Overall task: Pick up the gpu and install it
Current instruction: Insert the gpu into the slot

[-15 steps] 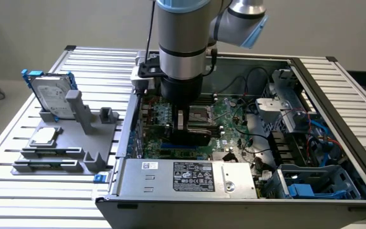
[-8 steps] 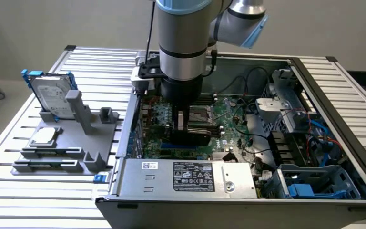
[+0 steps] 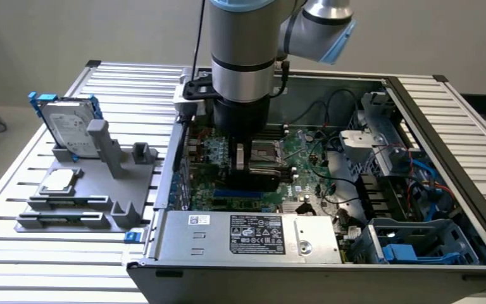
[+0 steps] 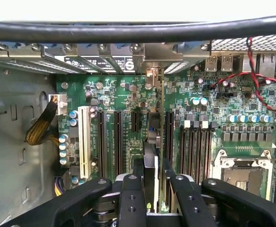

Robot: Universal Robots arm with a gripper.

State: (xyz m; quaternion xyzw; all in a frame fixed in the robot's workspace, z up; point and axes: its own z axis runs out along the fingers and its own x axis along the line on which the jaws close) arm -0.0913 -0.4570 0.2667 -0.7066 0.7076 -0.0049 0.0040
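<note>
Your slatted metal table (image 3: 445, 107) carries an open computer case (image 3: 311, 278) lying on its side. On the exterior view's left of the case sits a grey fixture (image 3: 99, 190). The arm (image 3: 241, 50) reaches straight down into the case, over the green motherboard (image 4: 128, 94), and you can see a boxy silver power supply (image 3: 252, 234) along the near wall.

On the fixture, a silver hard drive (image 3: 64, 126) in a blue frame stands upright at the back. A small square processor chip (image 3: 60, 182) lies flat in front of it.

In the wrist view, your gripper (image 4: 156, 191) has its black fingers (image 4: 132, 194) drawn in on either side of the gpu (image 4: 153, 142), pinching it between them. The gpu stands on edge, seen end-on as a thin strip. It runs in line with the long black expansion slots (image 4: 110, 142), between them and the memory slots (image 4: 194, 151). Its silver bracket end (image 4: 152, 78) sits up against the row of slot covers on the case's rear wall. You cannot tell whether its lower edge is seated in a slot.

Beyond the memory slots, an empty processor socket (image 4: 242, 172) lies open.
</note>
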